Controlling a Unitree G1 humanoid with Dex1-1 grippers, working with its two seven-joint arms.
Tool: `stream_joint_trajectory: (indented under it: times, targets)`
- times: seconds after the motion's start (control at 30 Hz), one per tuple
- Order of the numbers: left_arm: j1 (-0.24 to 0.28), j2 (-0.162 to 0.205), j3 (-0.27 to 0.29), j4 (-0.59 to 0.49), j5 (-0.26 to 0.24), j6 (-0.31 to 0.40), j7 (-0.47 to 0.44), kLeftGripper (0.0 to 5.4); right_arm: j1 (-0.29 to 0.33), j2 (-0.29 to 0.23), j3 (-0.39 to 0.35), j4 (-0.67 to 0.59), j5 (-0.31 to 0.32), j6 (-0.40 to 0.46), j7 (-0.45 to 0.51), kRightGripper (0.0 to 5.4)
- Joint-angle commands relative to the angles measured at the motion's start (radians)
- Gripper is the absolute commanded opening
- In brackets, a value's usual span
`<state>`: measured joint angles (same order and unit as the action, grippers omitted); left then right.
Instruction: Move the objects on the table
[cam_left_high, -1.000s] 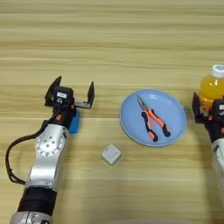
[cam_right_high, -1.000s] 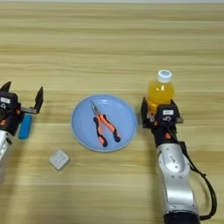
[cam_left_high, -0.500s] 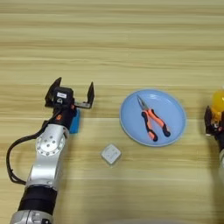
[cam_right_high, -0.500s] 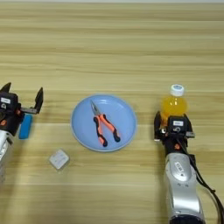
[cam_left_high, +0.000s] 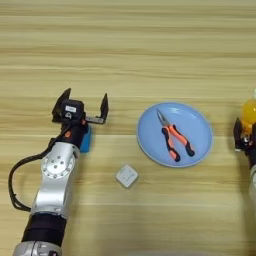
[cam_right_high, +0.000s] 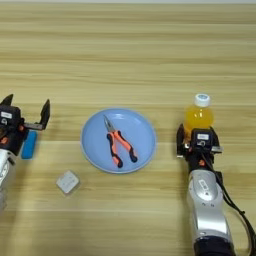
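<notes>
My right gripper is shut on the lower part of the orange-juice bottle, which stands upright with its white cap up, just right of the plate. The light-blue plate lies at the table's middle with the orange-and-black pliers on it. Left of the plate, my left gripper is open, its fingers spread wide with nothing between them. The small blue bar lies just behind those fingers, on the table below the wrist. Nearer to me, a white square block rests alone on the wood.
The wooden table stretches bare across the whole far side. A black cable loops off my left forearm at the near left.
My right gripper has carried the bottle to the right and a little nearer to me over the last second. Left arm, plate, pliers, block and bar are unmoved.
</notes>
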<state>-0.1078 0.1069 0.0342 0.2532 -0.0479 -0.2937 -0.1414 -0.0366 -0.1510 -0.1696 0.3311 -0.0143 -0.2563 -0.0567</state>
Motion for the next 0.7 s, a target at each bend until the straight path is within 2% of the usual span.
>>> stream_joint_trajectory:
  times: [0.03,0.37,0.43,0.7]
  targets:
    - [0.001,-0.001,0.006,-0.007,-0.010,0.003,-0.006,5.40,-0.003,0.015,0.009,0.044,0.006,0.023,0.004,3.45]
    - [-0.006,0.001,0.011,-0.001,-0.013,0.001,-0.008,5.40,-0.016,0.020,0.013,0.075,0.009,0.042,-0.004,3.45]
    - [-0.006,0.002,0.012,-0.001,-0.013,0.000,-0.008,5.40,-0.018,0.020,0.012,0.080,0.008,0.046,-0.008,3.81]
    - [-0.007,0.002,0.015,0.000,-0.012,0.000,-0.010,5.40,-0.023,0.021,0.009,0.087,0.008,0.048,-0.013,4.66]
